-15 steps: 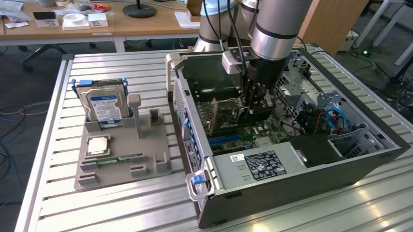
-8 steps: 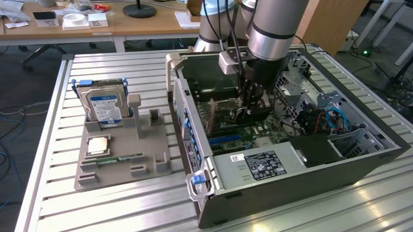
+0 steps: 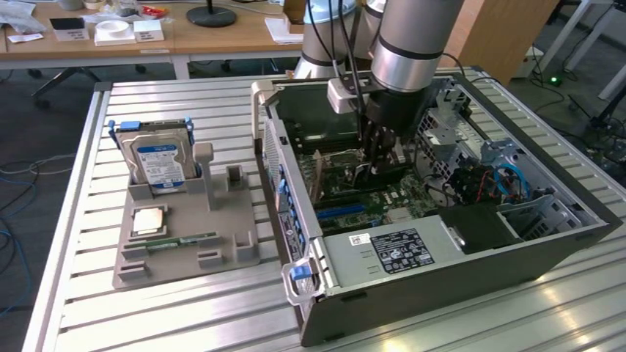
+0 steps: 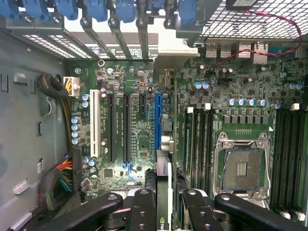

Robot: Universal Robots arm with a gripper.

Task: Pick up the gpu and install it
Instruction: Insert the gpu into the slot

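Gripper point(image 4: 167, 206) clamped on the gpu point(image 4: 163, 180) inside the open computer case point(image 3: 440, 275).
Its black fingers point(image 4: 142, 211) stand a narrow way apart, pinching the thin card, which is seen edge-on between them. The card sits over the motherboard point(image 4: 137, 134), in line with the blue slot point(image 4: 158, 120); whether it touches the slot cannot be told. At the exterior view's left, a silver hard drive point(image 3: 157, 161) stands upright in a grey holder point(image 3: 220, 220), well apart from the case.
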